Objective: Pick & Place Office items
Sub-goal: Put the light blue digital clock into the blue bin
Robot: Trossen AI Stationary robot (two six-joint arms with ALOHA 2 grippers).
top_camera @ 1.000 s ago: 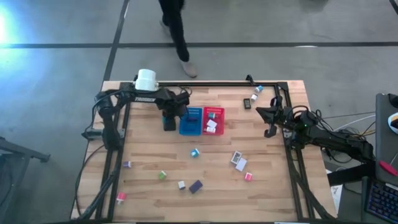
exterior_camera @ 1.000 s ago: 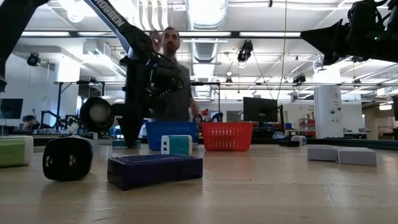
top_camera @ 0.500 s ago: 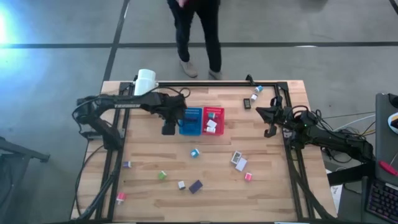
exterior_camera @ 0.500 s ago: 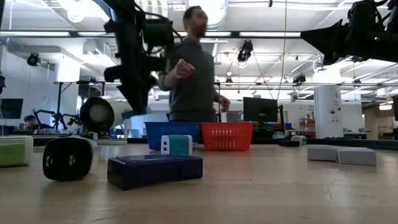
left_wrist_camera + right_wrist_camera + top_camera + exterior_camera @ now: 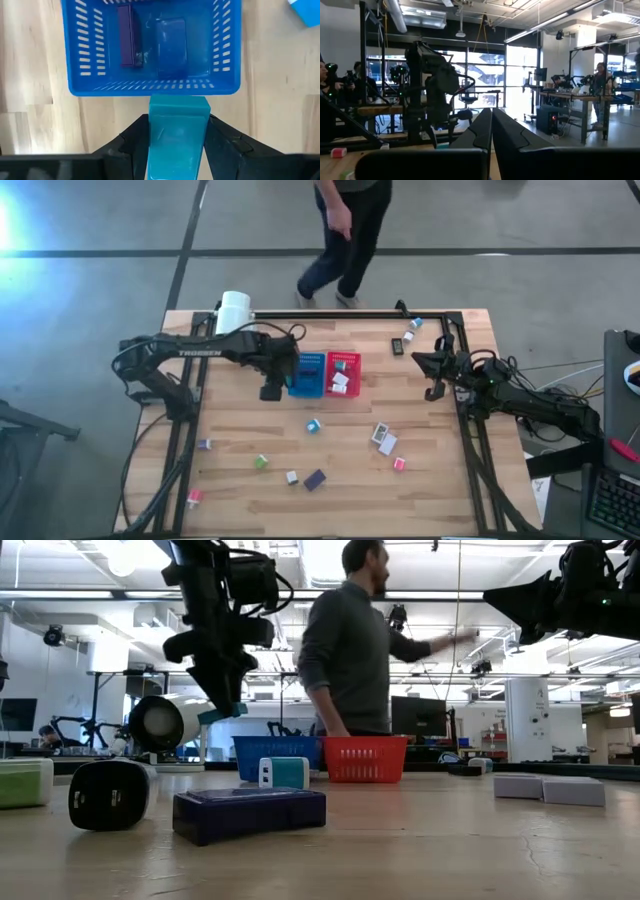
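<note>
- Left gripper, clamped on a teal block, has risen from the table beside the blue bin.
- Drop comes next.
- Right gripper waits shut.

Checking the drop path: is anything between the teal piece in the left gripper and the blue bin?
Nothing visible. The left gripper holds the teal piece above the table, just short of the blue bin's near wall. The bin already holds a purple piece, with open floor beside it.
</note>
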